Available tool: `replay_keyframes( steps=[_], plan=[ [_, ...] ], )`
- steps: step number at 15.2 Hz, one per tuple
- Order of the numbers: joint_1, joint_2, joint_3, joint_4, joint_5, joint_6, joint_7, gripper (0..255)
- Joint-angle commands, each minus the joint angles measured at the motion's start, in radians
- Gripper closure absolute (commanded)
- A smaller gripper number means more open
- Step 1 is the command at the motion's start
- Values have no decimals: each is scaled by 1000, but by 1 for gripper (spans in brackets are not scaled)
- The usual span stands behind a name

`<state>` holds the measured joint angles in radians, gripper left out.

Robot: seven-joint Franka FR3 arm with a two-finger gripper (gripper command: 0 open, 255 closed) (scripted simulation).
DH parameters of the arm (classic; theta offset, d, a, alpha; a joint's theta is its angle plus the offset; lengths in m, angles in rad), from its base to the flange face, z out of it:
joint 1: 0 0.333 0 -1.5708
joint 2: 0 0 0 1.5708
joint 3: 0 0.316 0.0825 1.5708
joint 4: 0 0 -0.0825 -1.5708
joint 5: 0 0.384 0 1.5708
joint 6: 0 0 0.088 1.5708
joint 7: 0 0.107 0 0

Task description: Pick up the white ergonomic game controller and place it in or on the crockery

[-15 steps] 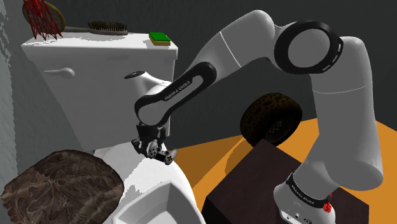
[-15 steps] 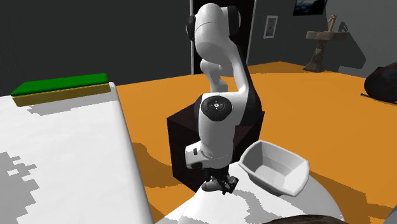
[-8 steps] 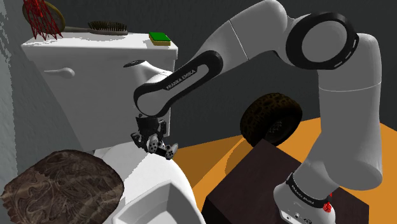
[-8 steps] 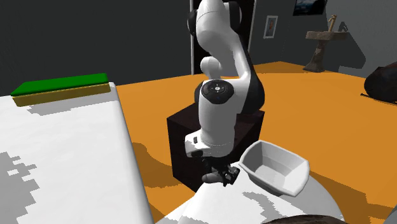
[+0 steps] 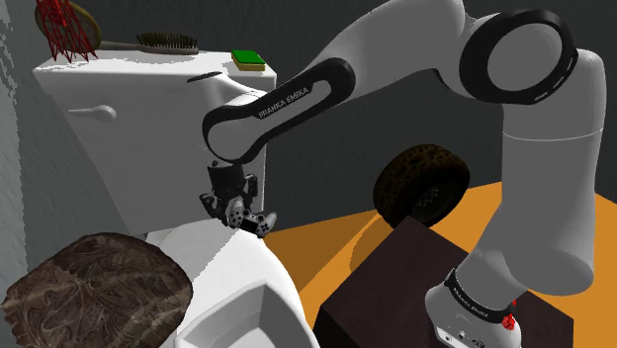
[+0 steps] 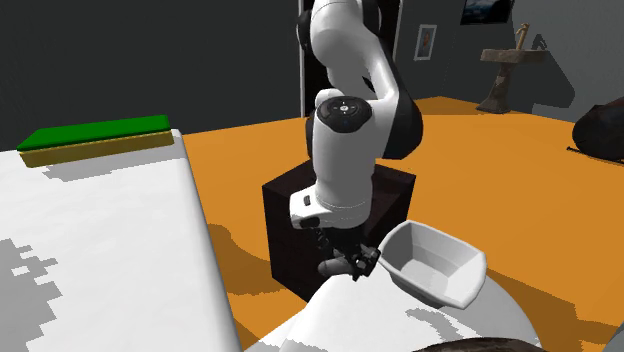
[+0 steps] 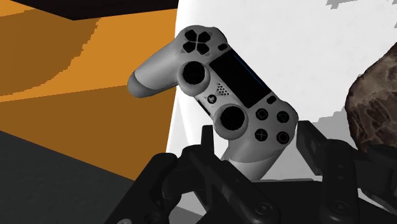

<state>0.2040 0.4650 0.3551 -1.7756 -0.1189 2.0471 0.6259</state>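
A white-grey game controller (image 5: pixel 257 223) with black sticks and a black touchpad hangs just above the white toilet lid (image 5: pixel 222 272). My black gripper (image 5: pixel 228 209) is shut on one of its handles. In the wrist view the controller (image 7: pixel 222 95) sticks out past the fingers (image 7: pixel 205 145), which clasp its lower grip, and my gripper (image 7: pixel 254 153) is over the lid's edge. The crockery is a white bowl (image 6: pixel 435 262) standing on the lid; in the second exterior view the gripper (image 6: pixel 345 262) and controller (image 6: pixel 364 264) hover just beside its rim. The bowl's rim (image 5: pixel 242 314) shows low in the shoulder view.
A brown mottled lump (image 5: pixel 94 287) lies on the lid near the bowl. The toilet tank (image 5: pixel 148 104) carries a green sponge (image 5: pixel 248 60), a hairbrush (image 5: pixel 168 43) and a red object (image 5: pixel 64 30). A brown tyre (image 5: pixel 420 183) sits on the orange floor beyond the dark stand (image 5: pixel 396 287).
The gripper has lifted the controller off the lid and carried it up and toward the shoulder view's left, closer to the bowl's rim in the second exterior view.
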Motion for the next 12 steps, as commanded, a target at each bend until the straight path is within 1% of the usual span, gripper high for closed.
replay_keyframes(
  steps=[1, 6, 12],
  plan=[
    [-3, -15, 3, 3, 5, -17, -3, 255],
    [46, -83, 43, -107, 29, 29, 83, 255],
    [115, -139, 94, -198, 56, 71, 194, 255]
  ],
)
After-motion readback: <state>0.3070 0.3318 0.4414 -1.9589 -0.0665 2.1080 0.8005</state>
